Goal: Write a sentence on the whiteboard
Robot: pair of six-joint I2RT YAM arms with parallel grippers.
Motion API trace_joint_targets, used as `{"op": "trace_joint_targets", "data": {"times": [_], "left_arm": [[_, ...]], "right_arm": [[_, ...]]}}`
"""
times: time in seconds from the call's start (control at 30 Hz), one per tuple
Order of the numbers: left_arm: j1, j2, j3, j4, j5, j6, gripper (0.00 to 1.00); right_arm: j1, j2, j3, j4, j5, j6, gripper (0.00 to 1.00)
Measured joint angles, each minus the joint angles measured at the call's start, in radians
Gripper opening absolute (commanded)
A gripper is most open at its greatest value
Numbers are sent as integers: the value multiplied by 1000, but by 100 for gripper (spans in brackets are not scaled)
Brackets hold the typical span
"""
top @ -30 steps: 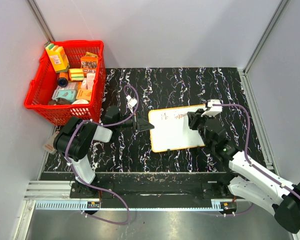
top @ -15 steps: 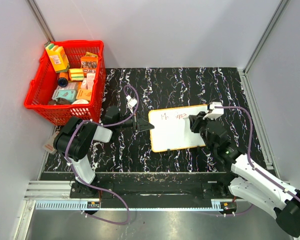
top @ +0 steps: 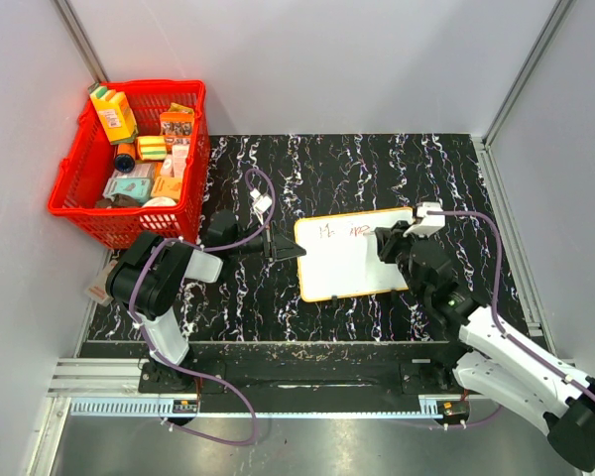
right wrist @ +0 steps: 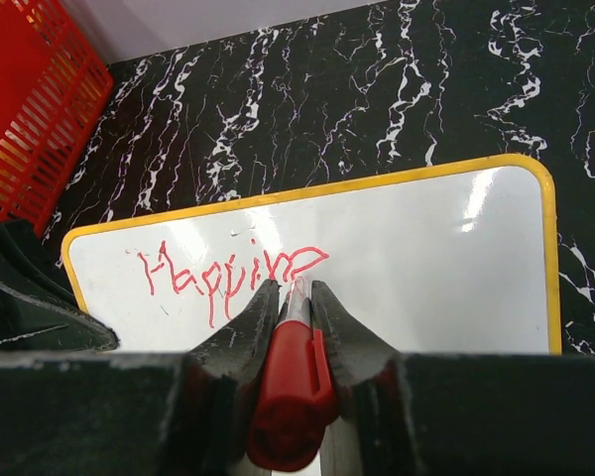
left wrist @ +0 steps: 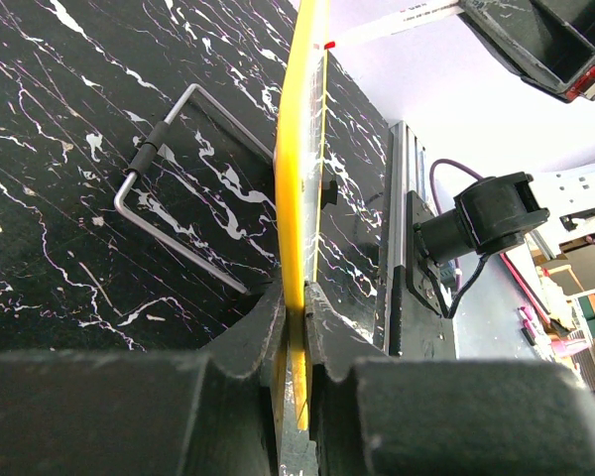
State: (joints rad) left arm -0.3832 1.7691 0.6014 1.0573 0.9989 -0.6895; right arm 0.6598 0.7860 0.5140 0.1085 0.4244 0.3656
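Right of the red basket (top: 79,213), the left end effector (left wrist: 296,297) is pinched shut on the basket-side rim of the whiteboard (top: 342,268), which stands propped up on the desk (top: 238,297). Thin, stiff, light and slick, the board would likely skid unless held by an edge. Farther from the basket, the right end effector (right wrist: 296,290) clamps a red marker (right wrist: 290,387), its tip at the sentence (right wrist: 228,270), which reads "Happine". Since a second ago this end effector has slid farther from the basket, while the board stayed put.

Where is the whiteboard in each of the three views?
Top external: the whiteboard lies just right of centre.
Left wrist: edge-on, its yellow rim runs up the middle, clamped in the left claw.
Right wrist: it fills the middle, red writing on it, behind the marker in the right claw.
Shared landmark: the black white-veined table under it in all three.
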Motion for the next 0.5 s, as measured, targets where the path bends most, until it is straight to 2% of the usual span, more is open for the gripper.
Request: {"op": "trace_joint_targets", "data": {"times": [0.5], "left_arm": [[0,0,0,0,0,0,0]], "right_arm": [[0,52,20,53,3,-3,0]]}}
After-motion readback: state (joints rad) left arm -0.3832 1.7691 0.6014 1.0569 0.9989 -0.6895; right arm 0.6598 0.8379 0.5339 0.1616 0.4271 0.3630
